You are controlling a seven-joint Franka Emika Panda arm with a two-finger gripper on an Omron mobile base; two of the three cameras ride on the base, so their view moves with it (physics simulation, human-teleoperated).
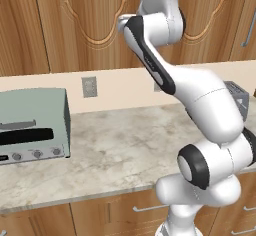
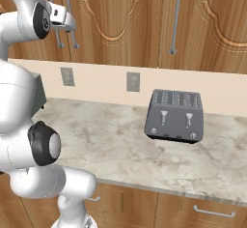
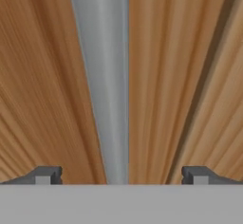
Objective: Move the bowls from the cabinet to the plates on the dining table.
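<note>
Tool (image 3: 121, 175) wide, straddling the cabinet (image 2: 140, 19) handle (image 3: 105, 76), gripping nothing | step: we open the closed door; bowls unseen, presumably inside | next: we close on the handle, then pull.

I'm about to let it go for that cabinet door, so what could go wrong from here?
The open end effector straddles one silver handle, but a second handle stands close beside it and could snag a fingertip. The cabinet door, swinging out, might strike the arm. A weak grip could slip off.
</note>
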